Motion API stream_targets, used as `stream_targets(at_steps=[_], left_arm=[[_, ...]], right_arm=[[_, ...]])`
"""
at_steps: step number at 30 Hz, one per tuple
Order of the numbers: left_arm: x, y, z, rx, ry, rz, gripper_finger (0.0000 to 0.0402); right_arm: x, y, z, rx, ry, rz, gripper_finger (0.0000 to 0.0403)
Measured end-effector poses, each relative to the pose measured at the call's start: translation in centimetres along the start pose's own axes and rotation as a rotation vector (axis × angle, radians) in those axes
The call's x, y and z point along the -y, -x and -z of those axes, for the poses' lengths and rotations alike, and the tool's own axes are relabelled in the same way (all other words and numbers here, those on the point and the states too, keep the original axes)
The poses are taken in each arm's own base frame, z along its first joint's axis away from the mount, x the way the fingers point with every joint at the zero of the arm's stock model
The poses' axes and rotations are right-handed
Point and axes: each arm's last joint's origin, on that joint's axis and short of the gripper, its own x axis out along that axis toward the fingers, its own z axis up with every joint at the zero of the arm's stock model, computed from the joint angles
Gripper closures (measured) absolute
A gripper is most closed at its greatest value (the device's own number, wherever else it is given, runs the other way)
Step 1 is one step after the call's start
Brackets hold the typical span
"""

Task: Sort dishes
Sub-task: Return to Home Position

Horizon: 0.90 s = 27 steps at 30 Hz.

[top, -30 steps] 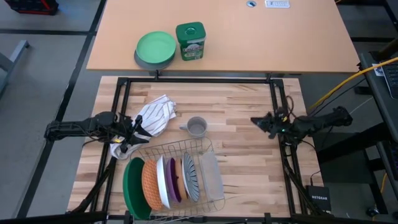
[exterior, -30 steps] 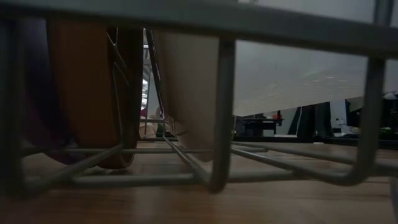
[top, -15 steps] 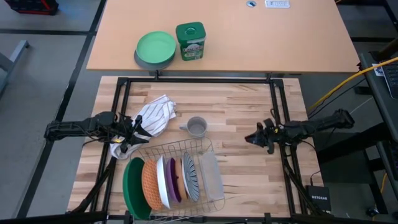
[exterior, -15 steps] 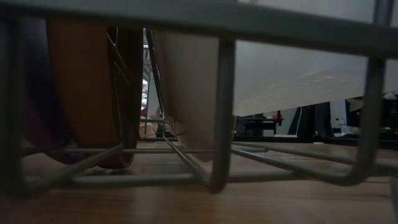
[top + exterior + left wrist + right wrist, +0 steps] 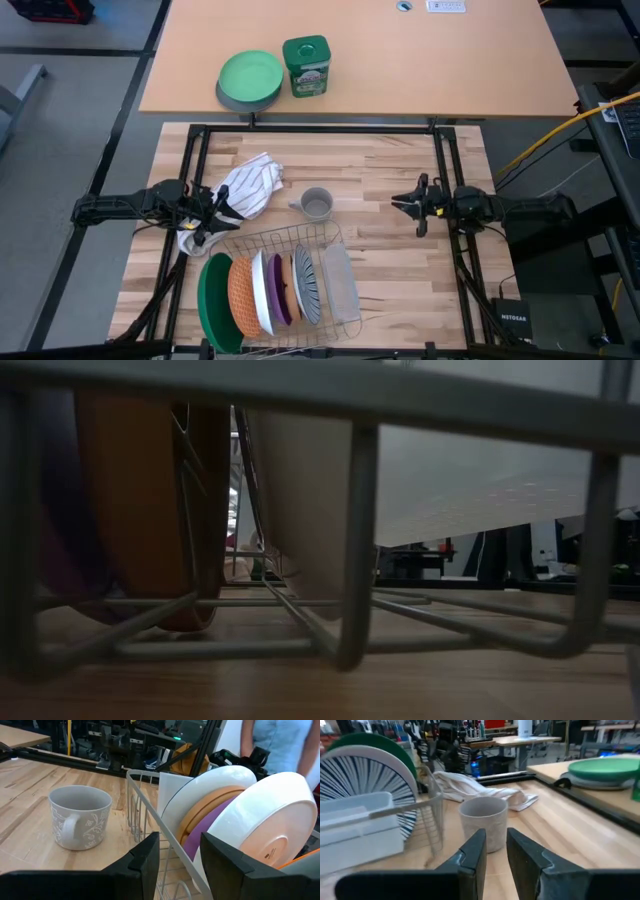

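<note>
On the far left, the left arm lies low over the tabletop, and its left pincer is just beside the far-left corner of the wire dish rack. The pincer is released, with its fingers apart and nothing between them. A crumpled white striped cloth lies against this pincer on its far side. The dishes all stand on edge in the rack, packed close in a row. The large dark green plate is leftmost, followed by the orange patterned plate, the white plate and the purple plate. Next comes the brown plate, partly hidden between its neighbours, and last the blue-and-white striped plate. A pale cutlery box fills the rack's right end. Just beyond the rack's far rim a small grey mug stands upright, apart from the wires, with its handle towards the cloth. Further right, well apart from the rack, the right pincer hangs above bare wood and points at the mug. It is also released, with only a narrow gap between its fingers, and grasps nothing. On the paler tabletop beyond, a light green plate sits on a grey bowl, with a green tin just to its right. In the left wrist view, a person in a light blue shirt stands beyond the rack.
</note>
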Motion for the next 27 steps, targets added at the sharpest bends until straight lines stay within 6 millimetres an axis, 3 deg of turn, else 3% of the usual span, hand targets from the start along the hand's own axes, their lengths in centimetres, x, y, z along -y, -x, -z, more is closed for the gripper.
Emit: stream_targets(at_steps=[27], left_arm=[[-0.01, -0.01, 0.03, -0.001, 0.0, 0.0, 0.027]], right_arm=[[0.12, -0.02, -0.05, 0.009, 0.035, 0.011, 0.0324]])
